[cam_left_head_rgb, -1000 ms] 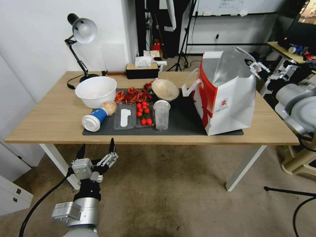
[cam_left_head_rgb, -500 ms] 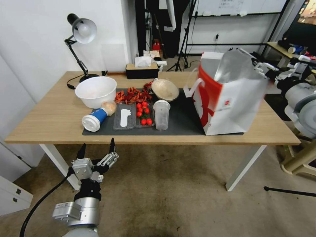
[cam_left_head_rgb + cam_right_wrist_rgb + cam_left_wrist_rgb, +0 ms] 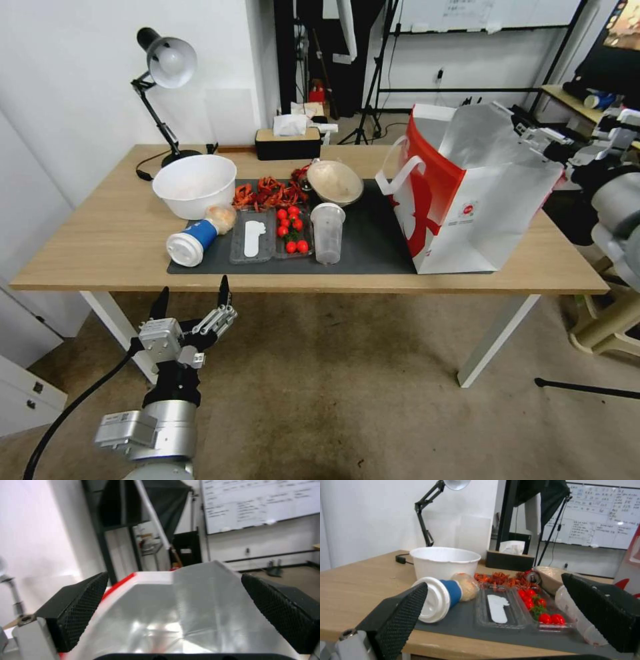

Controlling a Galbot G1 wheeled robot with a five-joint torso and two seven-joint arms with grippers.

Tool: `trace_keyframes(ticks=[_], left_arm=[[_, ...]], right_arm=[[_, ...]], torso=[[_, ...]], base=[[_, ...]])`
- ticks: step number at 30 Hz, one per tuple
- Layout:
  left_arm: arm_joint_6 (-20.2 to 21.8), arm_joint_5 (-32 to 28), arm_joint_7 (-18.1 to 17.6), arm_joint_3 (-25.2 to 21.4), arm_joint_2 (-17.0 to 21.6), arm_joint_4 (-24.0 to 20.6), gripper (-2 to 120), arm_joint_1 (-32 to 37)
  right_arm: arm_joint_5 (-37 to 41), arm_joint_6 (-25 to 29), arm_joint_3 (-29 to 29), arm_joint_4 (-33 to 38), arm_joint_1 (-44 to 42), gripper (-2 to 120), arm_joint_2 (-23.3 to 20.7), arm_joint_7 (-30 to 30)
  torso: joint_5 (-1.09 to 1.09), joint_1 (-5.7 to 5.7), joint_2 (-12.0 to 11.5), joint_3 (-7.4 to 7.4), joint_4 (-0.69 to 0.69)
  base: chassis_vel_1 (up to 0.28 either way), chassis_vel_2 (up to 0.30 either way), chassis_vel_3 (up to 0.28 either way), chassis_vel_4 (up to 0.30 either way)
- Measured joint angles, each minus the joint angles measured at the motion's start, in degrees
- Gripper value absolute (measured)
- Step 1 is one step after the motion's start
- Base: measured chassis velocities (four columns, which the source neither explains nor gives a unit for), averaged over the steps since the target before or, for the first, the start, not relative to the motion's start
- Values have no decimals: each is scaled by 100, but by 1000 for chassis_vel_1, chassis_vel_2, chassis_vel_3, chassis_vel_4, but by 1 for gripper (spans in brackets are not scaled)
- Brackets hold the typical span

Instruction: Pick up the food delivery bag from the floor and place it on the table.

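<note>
The food delivery bag (image 3: 467,193) is now standing on the table (image 3: 100,240), at the right end of the dark grey mat (image 3: 363,247), and it is leaning over toward the right edge with its top pulled open so that the silver lining is showing. A second ago it was sitting more squarely and a little further left; since then its upper part has been swinging rightward, and the white handle (image 3: 400,173) on its red side has been shifting slightly with it.

The right gripper (image 3: 533,137) is sitting at the bag's top right rim. In the right wrist view its two black pads (image 3: 80,605) are standing wide apart with the foil mouth of the bag (image 3: 186,610) between them, and they are not pinching anything there. Whether a pad is brushing the rim I cannot tell. Compared with the earlier pictures, the right arm has been drawing away to the right.

I am judging that the bag has been set down and released, so the task is looking nearly finished. The lean is the one worry, since the bag is tipping toward the table's edge and could be toppling if the gripper is dragging the rim.

The left gripper (image 3: 190,300) is hanging low in front of the table over the floor (image 3: 333,400), fingers spread and holding nothing, and it has risen only slightly
</note>
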Motion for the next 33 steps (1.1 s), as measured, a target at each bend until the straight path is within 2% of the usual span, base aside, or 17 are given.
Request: trace_keyframes(ticks=[7, 10, 11, 14, 19, 21, 26, 28, 33], left_arm=[[-26, 6, 116, -26, -9, -27, 100, 36], [-64, 35, 189, -66, 25, -40, 100, 90], [-64, 35, 189, -66, 25, -40, 100, 90], [-77, 66, 211, -109, 58, -45, 100, 113], [-93, 138, 284, -127, 81, -2, 100, 113], [-98, 192, 348, -120, 87, 65, 100, 116], [-135, 215, 393, -112, 86, 130, 100, 116], [-251, 275, 558, -80, 71, 302, 100, 86], [-341, 374, 602, -90, 75, 599, 100, -64]], right_arm=[[-365, 41, 108, 669, -490, 100, 231, -107], [-1111, 179, 139, 1198, -1122, 100, 583, -251], [-1111, 179, 139, 1198, -1122, 100, 583, -251], [-1874, 342, 300, 1524, -1813, 100, 906, -382], [-2621, 449, 370, 1716, -2582, 100, 1243, -441], [-3188, 529, 345, 1813, -3198, 100, 1543, -434], [-3505, 631, 289, 1816, -3500, 100, 1760, -446], [-4073, 1171, 82, 1591, -3884, 100, 2168, -663], [-4391, 1936, -236, 1123, -4044, 100, 2617, -984]], torso=[[1, 0, 0, 1, 4], [2, 0, 0, 0, 4], [2, 0, 0, 0, 4], [1, 0, 0, 0, 3], [1, 0, 0, 0, 3], [1, 0, 0, 0, 2], [1, 0, 0, 0, 2], [-1, 0, 0, 1, 4], [1, 0, 0, 1, 3]], base=[[0, 0, 0, 0], [0, 0, 0, 0], [0, 0, 0, 0], [0, 0, 0, 0], [0, 0, 0, 0], [0, 0, 0, 0], [0, 0, 0, 0], [0, 0, 0, 0], [0, 0, 0, 0]])
